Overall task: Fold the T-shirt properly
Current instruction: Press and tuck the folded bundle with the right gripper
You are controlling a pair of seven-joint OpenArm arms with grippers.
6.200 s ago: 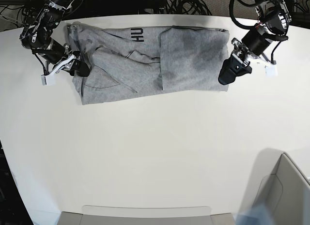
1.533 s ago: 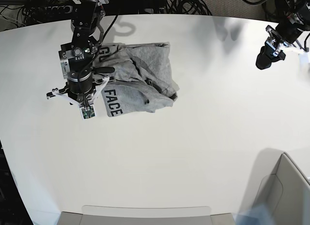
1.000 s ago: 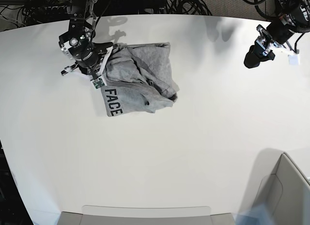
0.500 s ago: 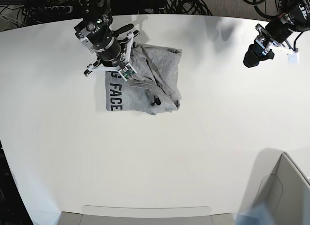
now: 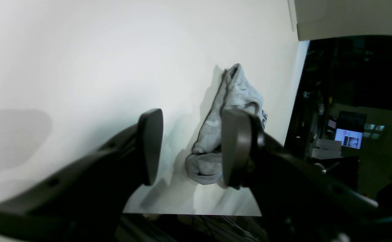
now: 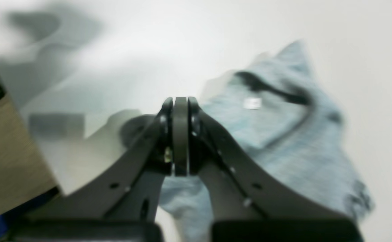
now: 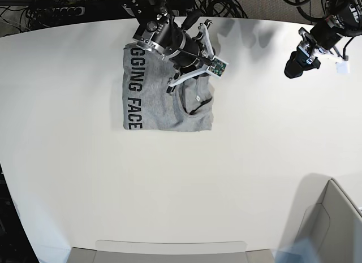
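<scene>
White round-edged table carries little else: a pale box corner at its near right edge, black cables beyond the far edge. Heather-grey cotton T-shirt, folded into a rough rectangle, black "GGING FACE" lettering up, lies near the far edge. Right gripper clenched, empty, over the shirt's far right corner. Left gripper spread, empty, well apart near the far right corner.

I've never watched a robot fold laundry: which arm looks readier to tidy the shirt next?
Probably the right gripper: shut, it hangs directly over the T-shirt. The left gripper, open, sits far away across the table.
</scene>
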